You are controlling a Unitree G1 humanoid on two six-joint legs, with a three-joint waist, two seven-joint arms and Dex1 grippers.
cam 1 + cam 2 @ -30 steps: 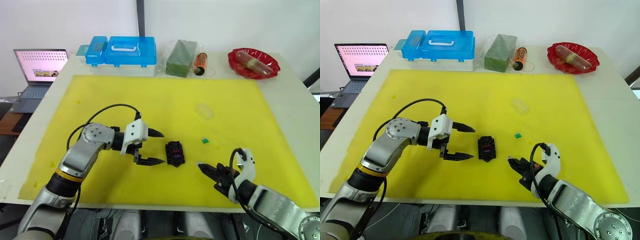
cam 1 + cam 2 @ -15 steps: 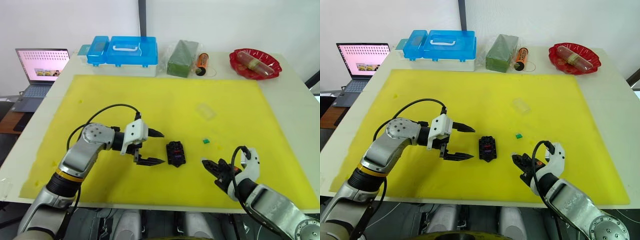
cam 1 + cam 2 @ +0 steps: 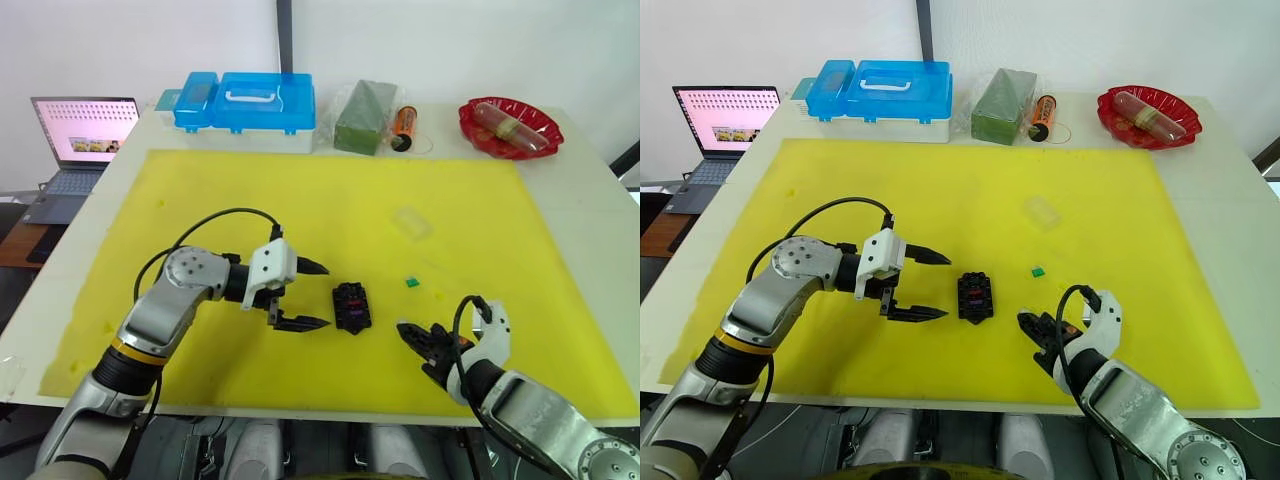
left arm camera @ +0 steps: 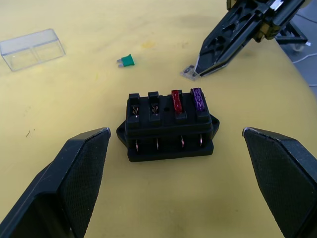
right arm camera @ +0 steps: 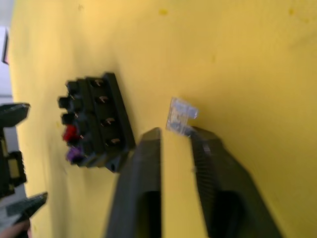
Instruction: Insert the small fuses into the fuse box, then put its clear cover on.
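Observation:
The black fuse box (image 4: 170, 126) sits on the yellow mat (image 3: 300, 200) with a red fuse (image 4: 177, 100) and a purple fuse (image 4: 197, 99) in two of its slots; the other slots look empty. My left gripper (image 3: 326, 295) is wide open just left of the box, with nothing between its fingers. My right gripper (image 3: 408, 334) is low on the mat right of the box, fingers a narrow gap apart, tips touching a clear fuse (image 5: 181, 116) that lies flat. A green fuse (image 3: 410, 282) lies loose further back. The clear cover (image 3: 410, 222) rests behind it.
Along the table's far edge stand a blue plastic case (image 3: 245, 102), a green block (image 3: 365, 116), an orange cylinder (image 3: 403, 124) and a red bowl (image 3: 507, 125). A laptop (image 3: 80, 135) sits off the table's left side.
My right gripper has come down slightly near the clear fuse, its fingers opening a little. The left arm and the box have stayed put.

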